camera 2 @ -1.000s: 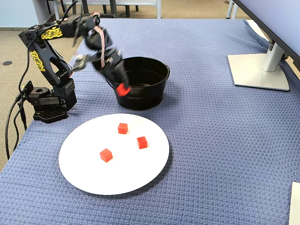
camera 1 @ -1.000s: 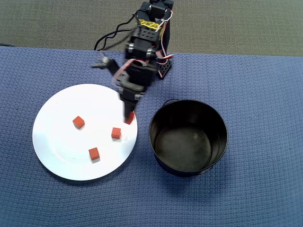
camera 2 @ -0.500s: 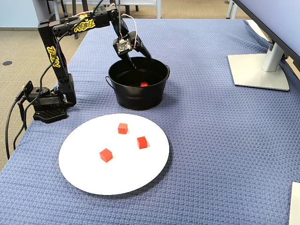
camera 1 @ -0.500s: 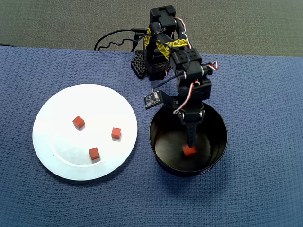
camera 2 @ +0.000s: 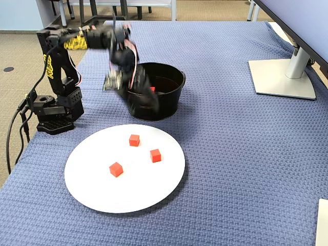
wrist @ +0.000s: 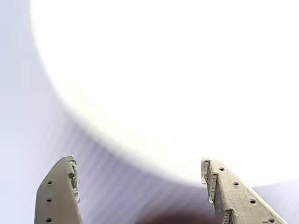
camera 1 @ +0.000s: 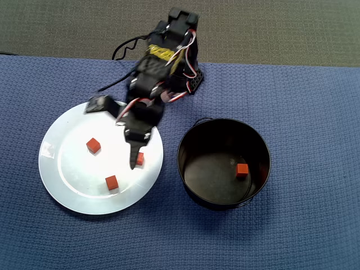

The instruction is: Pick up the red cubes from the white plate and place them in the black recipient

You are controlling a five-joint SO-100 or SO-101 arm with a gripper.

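Observation:
The white plate (camera 1: 67,180) lies at the left in the overhead view and holds three red cubes (camera 1: 93,145) (camera 1: 111,182) (camera 1: 140,158). A fourth red cube (camera 1: 242,169) lies inside the black recipient (camera 1: 191,185) to the right. My gripper (camera 1: 131,157) hangs over the plate's right part, its dark fingertip just left of the nearest cube. In the wrist view the gripper (wrist: 138,161) is open and empty, over blue cloth at the plate's edge (wrist: 163,70); no cube shows there. The fixed view shows the plate (camera 2: 102,195), the cubes (camera 2: 134,140) (camera 2: 156,155) (camera 2: 116,169), the recipient (camera 2: 166,107) and the blurred gripper (camera 2: 138,100).
Everything rests on a blue woven cloth (camera 1: 304,112). The arm's base (camera 2: 54,110) stands at the table's left edge in the fixed view. A monitor stand (camera 2: 284,77) stands at the right there.

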